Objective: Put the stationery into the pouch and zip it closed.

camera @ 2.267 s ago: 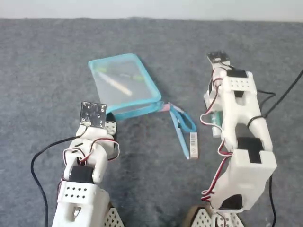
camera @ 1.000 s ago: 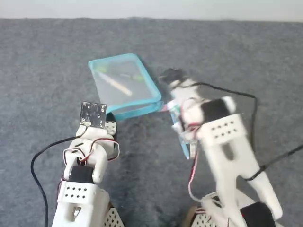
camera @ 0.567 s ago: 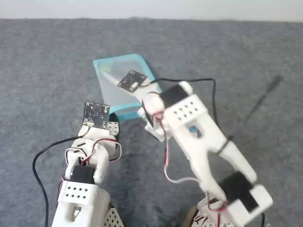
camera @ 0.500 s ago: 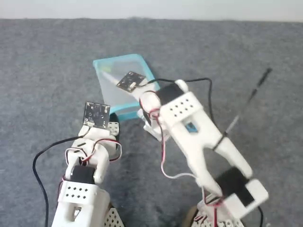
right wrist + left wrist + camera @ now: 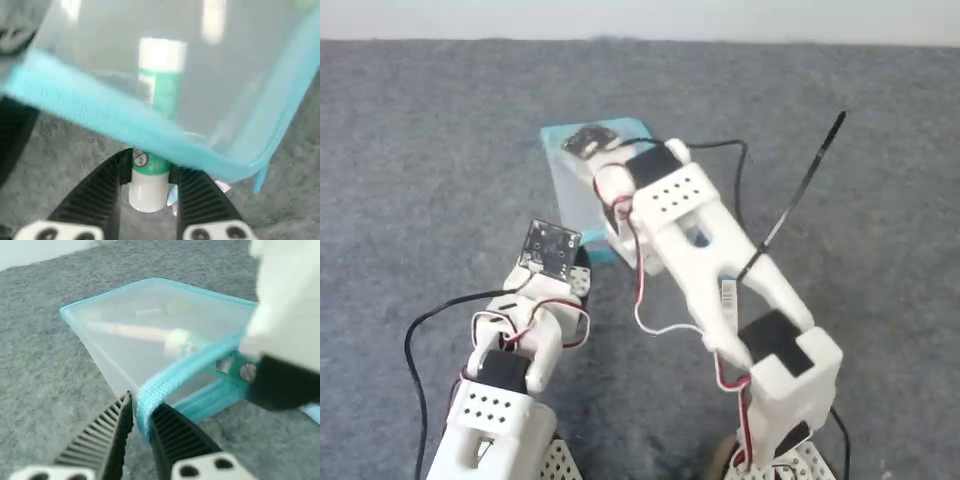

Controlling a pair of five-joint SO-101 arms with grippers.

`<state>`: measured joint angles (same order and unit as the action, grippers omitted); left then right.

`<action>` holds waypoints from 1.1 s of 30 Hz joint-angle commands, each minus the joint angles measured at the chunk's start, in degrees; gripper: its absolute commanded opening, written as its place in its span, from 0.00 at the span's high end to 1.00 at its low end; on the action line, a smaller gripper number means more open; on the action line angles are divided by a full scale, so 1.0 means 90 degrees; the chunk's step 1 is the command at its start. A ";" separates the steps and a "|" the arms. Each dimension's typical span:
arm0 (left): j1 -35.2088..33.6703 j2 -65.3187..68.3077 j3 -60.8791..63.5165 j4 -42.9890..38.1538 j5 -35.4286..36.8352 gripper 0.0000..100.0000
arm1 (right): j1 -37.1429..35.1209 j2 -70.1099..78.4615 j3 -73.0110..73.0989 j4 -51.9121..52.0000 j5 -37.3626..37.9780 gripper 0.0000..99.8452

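Left gripper (image 5: 137,412) pinched narrow on the pouch (image 5: 150,340) at its teal zip edge, mouth raised off the grey desk (image 5: 420,150); right gripper (image 5: 150,162) clamps a green-and-white tube (image 5: 147,192), far end showing through the clear film; film looks floppy and slick, so the woven zip tape is likely the firmest hold; tube seems rigid, light, smooth.

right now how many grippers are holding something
2. The left gripper pinches the blue zip edge of the pouch. The right gripper holds a green and white tube at the mouth of the pouch.
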<state>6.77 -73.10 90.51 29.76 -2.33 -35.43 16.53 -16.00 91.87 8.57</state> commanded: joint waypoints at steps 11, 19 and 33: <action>0.0606 -0.0117 -0.0581 0.0772 -0.0420 0.99 | 0.0698 0.0386 -0.1709 0.0122 -0.0752 0.80; 0.0596 -0.0117 -0.0581 0.0772 -0.0400 0.99 | 0.0562 0.0386 -0.2491 0.1050 -0.0225 0.73; -0.1534 -0.0117 -0.0640 0.0010 0.0596 0.99 | 0.1216 -0.0298 -0.1309 0.1138 0.0098 0.73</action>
<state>-3.43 -73.01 87.60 32.48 1.27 -26.02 19.43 -32.70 100.66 6.81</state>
